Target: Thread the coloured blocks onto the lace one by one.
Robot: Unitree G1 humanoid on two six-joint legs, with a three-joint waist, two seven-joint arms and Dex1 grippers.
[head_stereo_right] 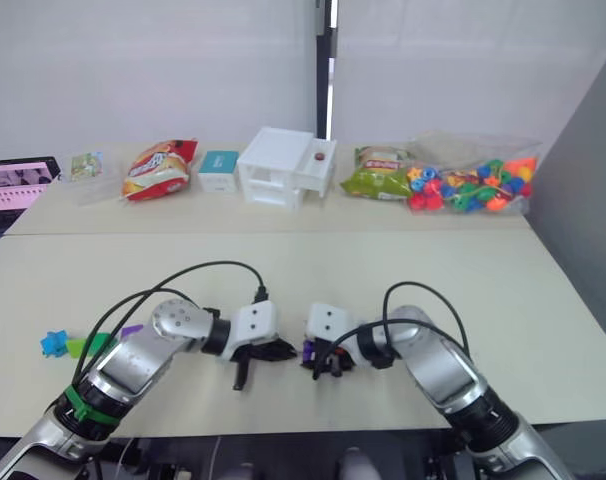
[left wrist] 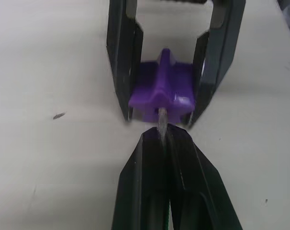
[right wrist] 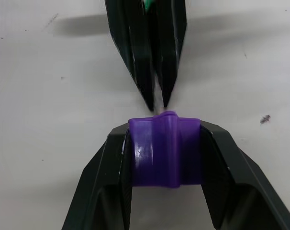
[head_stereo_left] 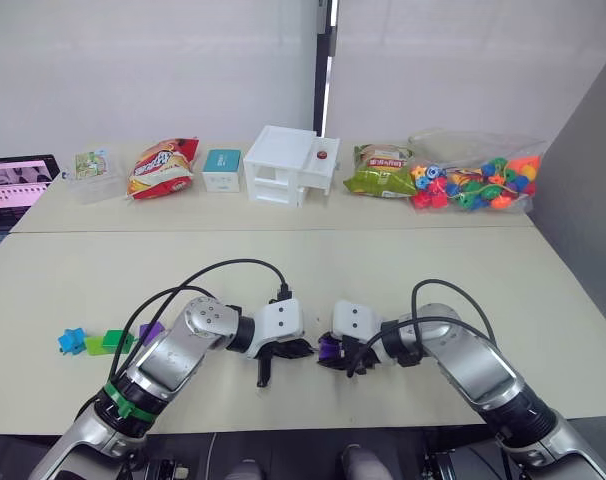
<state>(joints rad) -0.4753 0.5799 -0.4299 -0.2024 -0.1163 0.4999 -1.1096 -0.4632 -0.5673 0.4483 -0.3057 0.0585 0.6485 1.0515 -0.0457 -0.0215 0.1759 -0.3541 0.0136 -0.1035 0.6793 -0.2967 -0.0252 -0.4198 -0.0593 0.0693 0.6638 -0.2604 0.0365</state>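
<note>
Near the table's front middle my two grippers meet tip to tip. My right gripper (right wrist: 165, 143) is shut on a purple block (right wrist: 164, 153), holding it by two opposite sides. My left gripper (left wrist: 161, 136) is shut on the lace's stiff pale tip (left wrist: 161, 120), which touches the face of the purple block (left wrist: 164, 88) at its middle. A bit of the green lace (right wrist: 147, 5) shows between the left fingers. Further left on the table lie a blue block (head_stereo_left: 71, 340), a light green one (head_stereo_left: 93, 346), a darker green one (head_stereo_left: 113, 340) and another purple one (head_stereo_left: 151, 330).
Along the far edge stand a tablet (head_stereo_left: 18, 180), snack bags (head_stereo_left: 163, 165), a small teal box (head_stereo_left: 223, 168), a white drawer box (head_stereo_left: 288, 165) and a clear bag of coloured blocks (head_stereo_left: 478, 180). Black cables (head_stereo_left: 233, 270) loop above both wrists.
</note>
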